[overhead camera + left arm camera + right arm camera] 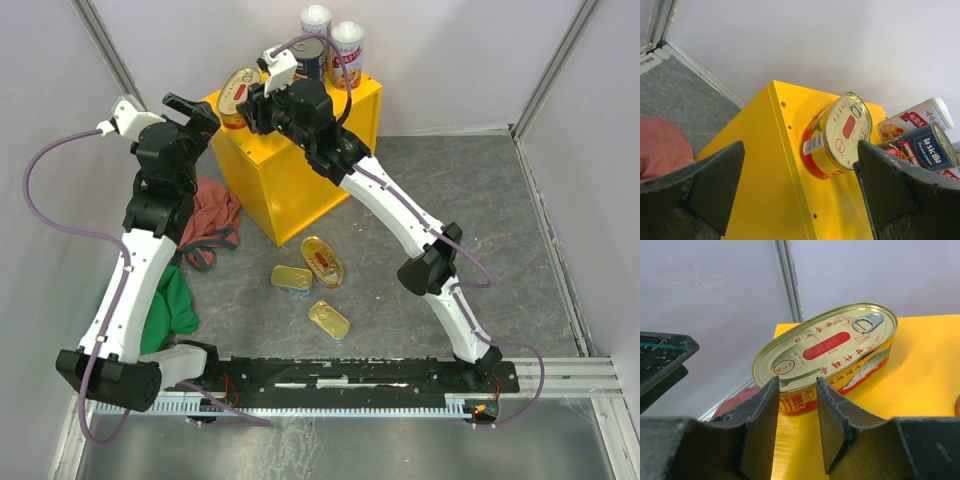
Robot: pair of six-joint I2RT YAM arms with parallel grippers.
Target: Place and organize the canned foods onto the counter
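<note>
The yellow counter (300, 170) carries an oval gold tin (238, 95) lying flat at its left corner, a dark round can (310, 60) and two tall white-topped cans (347, 50) at the back. My right gripper (797, 385) hovers just above the counter top (920, 370). Its jaws stand slightly apart with nothing between them, right beside the oval tin (825, 350). My left gripper (800, 150) is wide open and empty beside the counter's left face (765, 190), facing the oval tin (840, 135). On the floor lie an oval tin (322, 262) and two flat gold tins (291, 277).
A red cloth (210, 225) and a green cloth (175, 305) lie on the grey floor left of the counter, under my left arm. Pale walls close in the back and both sides. The third floor tin (328, 320) sits nearest the arm bases.
</note>
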